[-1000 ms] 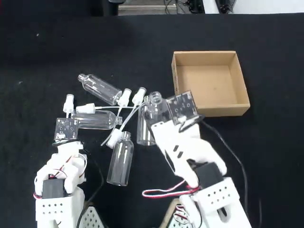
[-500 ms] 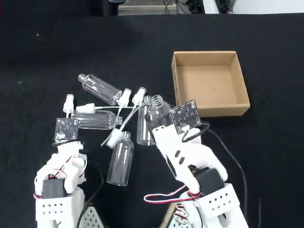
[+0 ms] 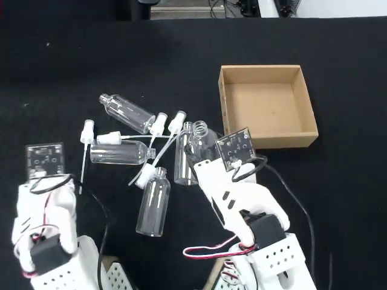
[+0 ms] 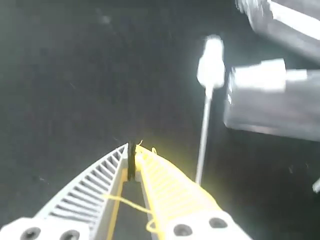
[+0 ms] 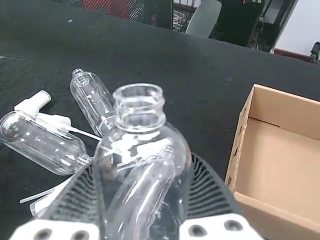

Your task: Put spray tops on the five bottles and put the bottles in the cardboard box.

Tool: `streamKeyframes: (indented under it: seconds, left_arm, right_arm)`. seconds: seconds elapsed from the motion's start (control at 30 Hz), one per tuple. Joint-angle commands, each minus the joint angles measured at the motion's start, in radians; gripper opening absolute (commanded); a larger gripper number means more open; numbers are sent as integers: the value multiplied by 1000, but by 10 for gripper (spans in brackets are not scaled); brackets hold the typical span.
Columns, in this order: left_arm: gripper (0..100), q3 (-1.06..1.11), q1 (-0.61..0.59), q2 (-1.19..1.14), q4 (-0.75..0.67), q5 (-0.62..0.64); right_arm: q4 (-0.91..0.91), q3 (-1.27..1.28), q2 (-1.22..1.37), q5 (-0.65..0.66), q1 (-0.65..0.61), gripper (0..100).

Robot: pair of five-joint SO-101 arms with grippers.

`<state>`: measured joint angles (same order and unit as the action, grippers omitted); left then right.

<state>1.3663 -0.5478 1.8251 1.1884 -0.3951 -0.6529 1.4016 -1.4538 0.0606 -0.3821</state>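
Black worktop, and we see the cardboard box right of centre, open side up. The right hand is clamped on the held bottle, neck up with no top on it, just left of the box's near left corner. The left hand is at the near left, fingers together with nothing between them, just left of a long-tubed spray top lying on the worktop. Four other bottles lie on their sides left of the box: far bottle, middle bottle, near bottle, and a fourth bottle right against the held one. Loose spray tops lie scattered among them, tubes crossing.
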Motion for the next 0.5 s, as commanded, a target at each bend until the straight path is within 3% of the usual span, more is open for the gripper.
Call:
streamKeyframes:
  seconds: [0.0, 0.2, 0.47]
  left_arm:
    - [37, -174, -15, -9, -81, 71]
    - [173, -318, 87, -288, -155, 74]
    - [168, -650, 189, -950, -118, 80]
  right_arm:
    - [28, -8, -24, -6, -2, 11]
    - [28, -8, -24, -8, -3, 11]
    - [28, -8, -24, -8, 2, 11]
